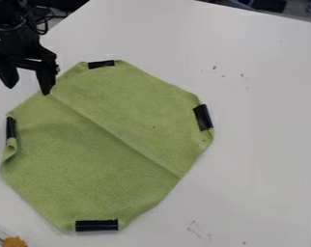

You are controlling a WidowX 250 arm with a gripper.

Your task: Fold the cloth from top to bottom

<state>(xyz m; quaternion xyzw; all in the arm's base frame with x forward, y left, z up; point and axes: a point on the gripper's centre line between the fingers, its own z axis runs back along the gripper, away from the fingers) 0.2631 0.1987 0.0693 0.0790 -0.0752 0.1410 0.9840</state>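
**Evidently, the whole fold is left to do**

The black two-finger pincer (29,90) stands wide open with nothing in its grasp. One finger hangs over the worktop's surface and the other over the upper-left edge of the flat, green, roughly eight-sided fabric cloth (106,144); whether that fingertip touches the fabric, I cannot tell. Above the pincer, the black jointed robot arm (16,34) comes in at the worktop's far left corner.

The cloth lies spread on the smooth white worktop (268,82), towards its left side. A straight crease (113,132) crosses it slantwise, starting beside the fingertip over the fabric and ending at the lower-right edge. Four short, black, tape-like strips mark the border: one at the top (101,64), one at the right (203,117), one at the left (11,128) and one at the bottom (97,225). Just below the left strip the border curls up a little.

As for progress, the fabric is laid out, but no half lies over the other, and the crease is only a line in it. Gripping the upper part, carrying it over to the lower edge and letting go all seem to remain.

Farther out, a small, rough, orange-brown object (15,242) sits by the worktop's near left corner.
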